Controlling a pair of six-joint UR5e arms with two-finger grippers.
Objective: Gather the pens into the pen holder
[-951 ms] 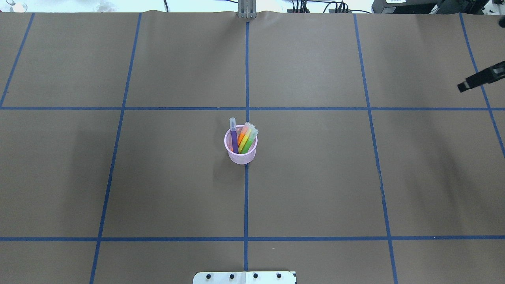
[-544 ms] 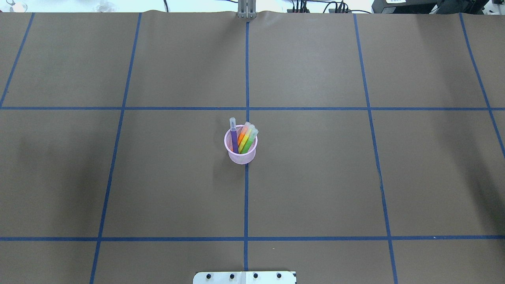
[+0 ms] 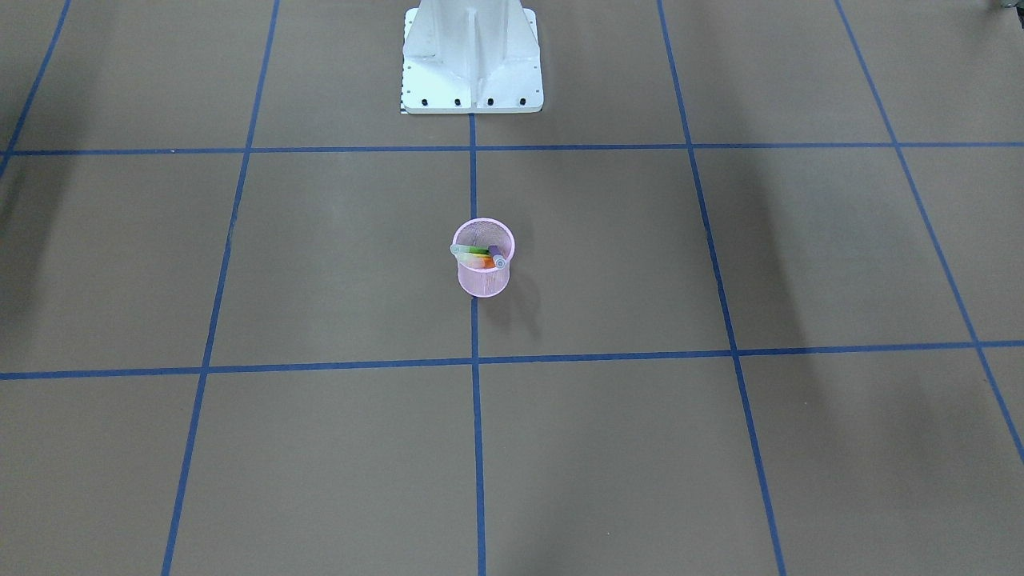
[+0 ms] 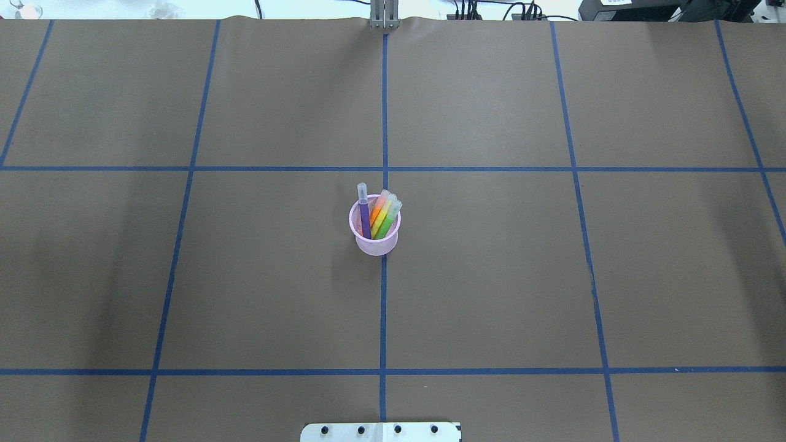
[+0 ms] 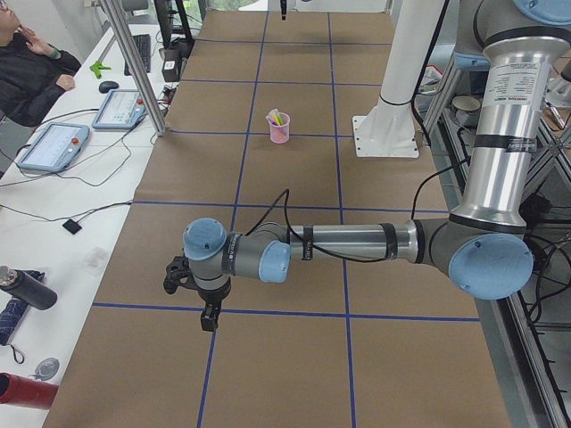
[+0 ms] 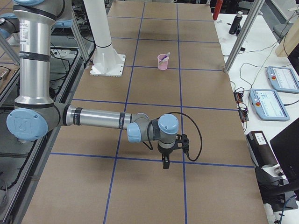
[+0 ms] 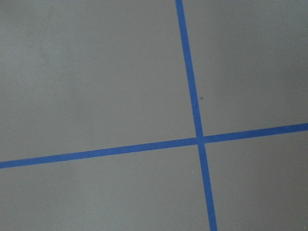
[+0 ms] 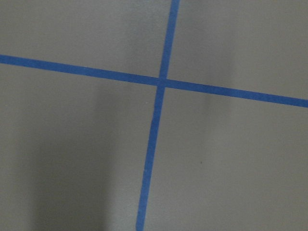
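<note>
- Slim purple, orange and green pens (image 4: 381,218) stood inside the pink wire-mesh pen holder (image 4: 374,244) at the centre of the table (image 4: 184,276).
- Collecting seemed finished; the next move was probably only parking the arms.
- The left gripper (image 5: 207,318) and the right gripper (image 6: 165,163) hung far off; I could not tell how wide they stood.

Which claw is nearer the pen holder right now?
Neither clearly: the left claw hangs far out to the pen holder's left, the right claw similarly far out to its right.
</note>
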